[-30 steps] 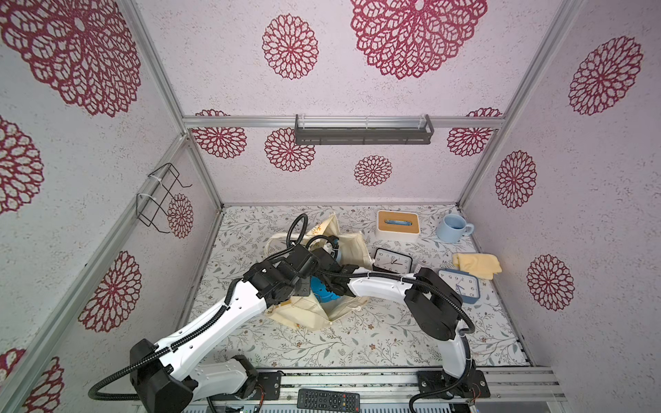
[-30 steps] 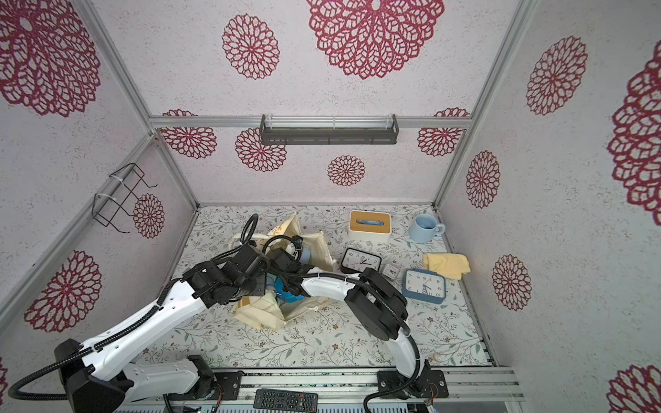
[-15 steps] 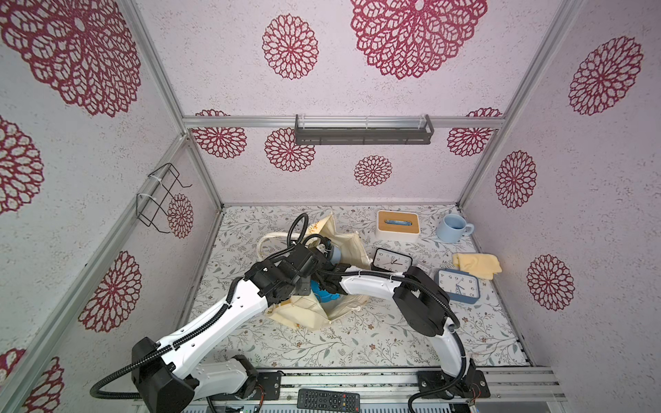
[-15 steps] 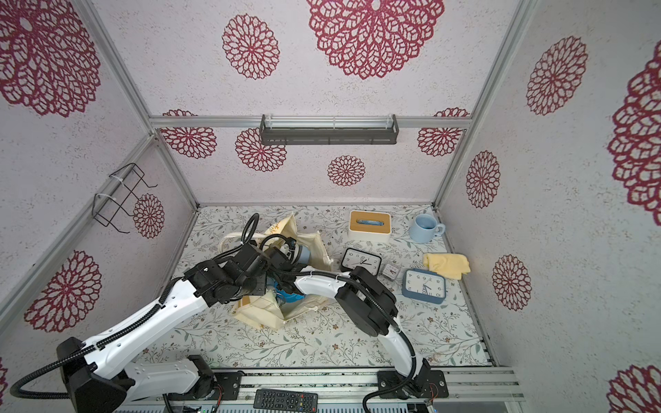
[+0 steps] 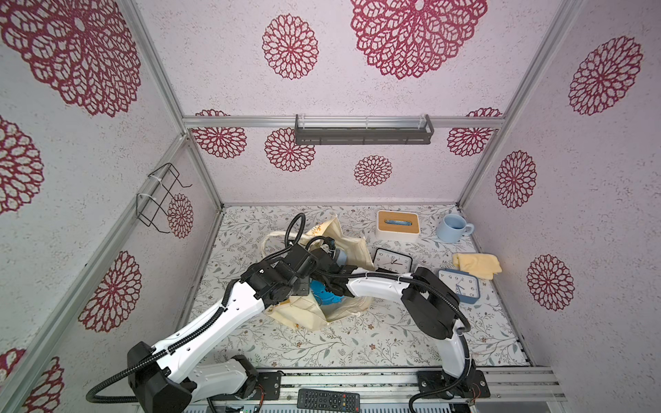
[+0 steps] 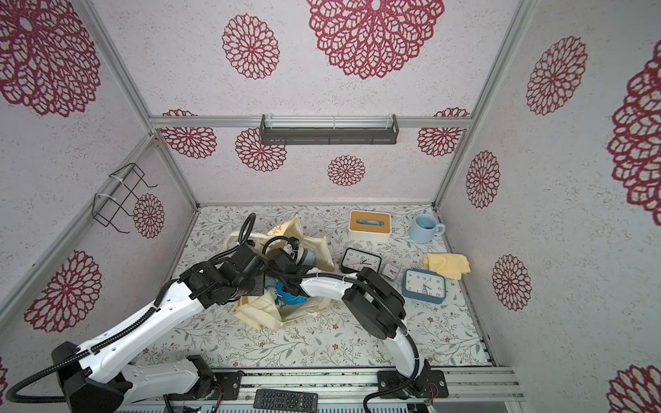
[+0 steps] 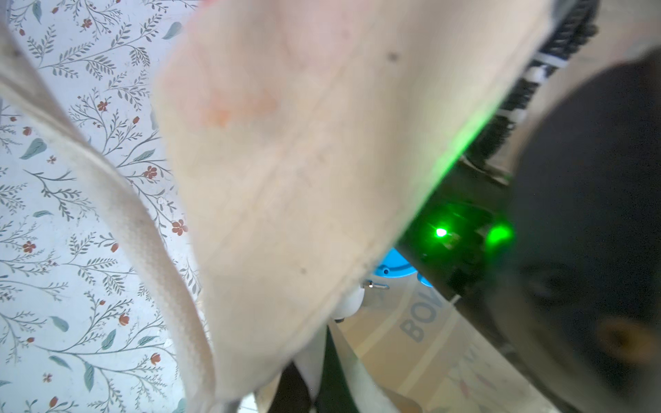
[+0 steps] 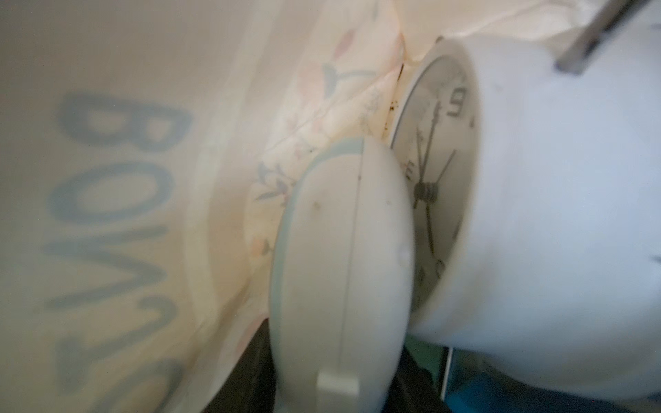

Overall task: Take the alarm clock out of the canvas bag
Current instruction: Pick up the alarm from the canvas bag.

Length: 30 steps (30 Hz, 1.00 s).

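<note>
The cream canvas bag (image 5: 352, 246) (image 6: 314, 250) lies slumped mid-table with its mouth held apart. My left gripper (image 7: 316, 386) is shut on a fold of its rim cloth (image 7: 286, 178). My right arm reaches into the bag; in both top views its gripper is hidden inside. In the right wrist view the right gripper (image 8: 336, 364) is shut on a slim white alarm clock (image 8: 339, 250), seen edge-on, with a dark finger (image 8: 255, 361) against each side. A second white clock (image 8: 518, 196) with a visible dial lies right beside it. Something bright blue (image 5: 325, 295) (image 7: 391, 264) also sits in the bag.
Right of the bag stand a black clock (image 5: 393, 261), a blue clock (image 5: 459, 286) and a tiny clock (image 6: 390, 271). Behind them are a tissue box (image 5: 397, 225), a blue mug (image 5: 452, 229) and a yellow cloth (image 5: 477, 264). A remote (image 5: 327, 398) lies on the front rail.
My right gripper's jaws have narrowed onto the white clock inside the bag, and the right elbow has shifted slightly. The left arm keeps the bag's rim held as before.
</note>
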{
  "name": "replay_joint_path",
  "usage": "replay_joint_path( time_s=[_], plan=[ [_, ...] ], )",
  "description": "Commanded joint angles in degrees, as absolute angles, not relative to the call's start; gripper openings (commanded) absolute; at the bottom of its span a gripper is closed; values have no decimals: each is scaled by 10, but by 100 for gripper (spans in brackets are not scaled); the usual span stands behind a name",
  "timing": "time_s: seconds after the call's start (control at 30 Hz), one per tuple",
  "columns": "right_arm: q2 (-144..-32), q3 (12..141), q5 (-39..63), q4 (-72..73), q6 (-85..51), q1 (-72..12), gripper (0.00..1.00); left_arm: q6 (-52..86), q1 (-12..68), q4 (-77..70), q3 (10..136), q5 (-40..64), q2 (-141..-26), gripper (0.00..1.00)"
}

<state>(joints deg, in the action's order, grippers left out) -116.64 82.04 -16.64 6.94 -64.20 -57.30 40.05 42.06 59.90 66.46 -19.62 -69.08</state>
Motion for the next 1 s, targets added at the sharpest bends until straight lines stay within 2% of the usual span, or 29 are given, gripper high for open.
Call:
replay_joint_path(
  time_s=[0.0, 0.53, 0.97],
  plan=[
    [-1097, 809, -198, 49, -592, -566, 24, 391, 413, 584, 661, -193, -666, 0],
    [-970, 718, -172, 38, -586, -567, 25, 394, 406, 573, 656, -192, -669, 0],
    [-915, 654, -148, -26, -592, -563, 27, 390, 406, 570, 660, -192, -673, 0]
  ],
)
